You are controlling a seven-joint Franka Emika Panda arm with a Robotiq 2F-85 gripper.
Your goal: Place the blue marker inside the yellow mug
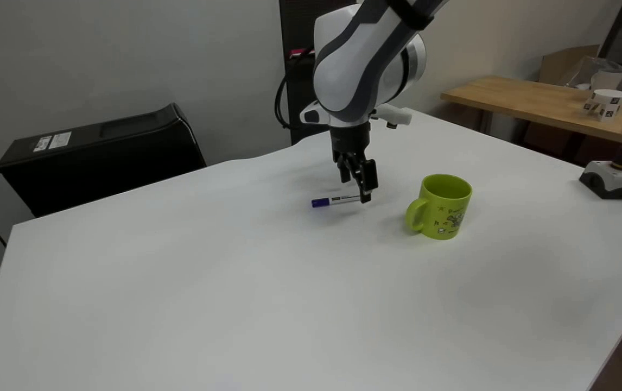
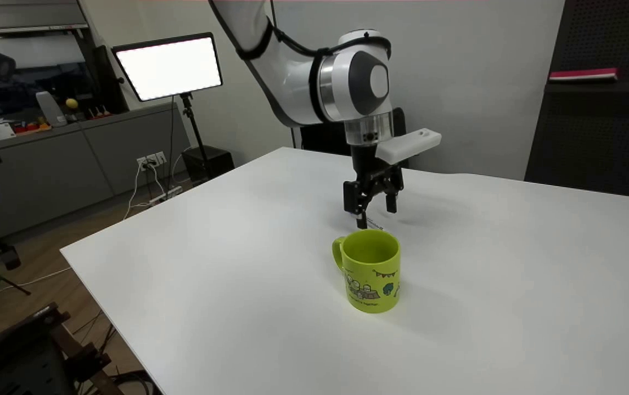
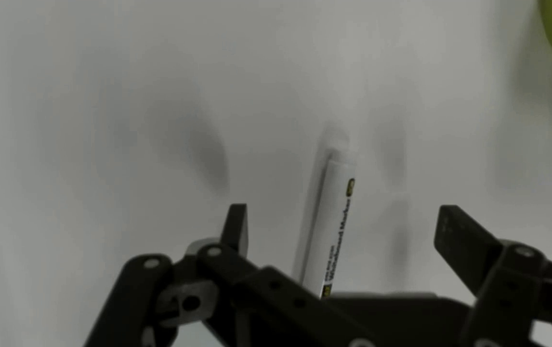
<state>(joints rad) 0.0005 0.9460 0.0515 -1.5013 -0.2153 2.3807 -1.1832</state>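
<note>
Hand (image 3: 342, 214) empty, fingers (image 3: 466, 246) spread, blue-capped whiteboard marker (image 1: 336, 201) beneath it on the tabletop (image 1: 208, 293), lime mug (image 1: 444, 212) near it; one finger touching early could roll the marker askew mid-grasp.

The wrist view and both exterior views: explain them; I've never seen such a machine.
The machine is a robot arm, ending in a black gripper with two open fingers. Two pictures come from cameras outside the robot, looking across the white table; the third comes from a camera on its wrist, looking down past the fingers. On the table lies a blue-capped white marker; a yellow-green mug stands upright nearby, and a small grey-and-black device sits near the edge. Nothing is held: in the wrist view the marker shows between the spread fingers, touching neither.
</note>
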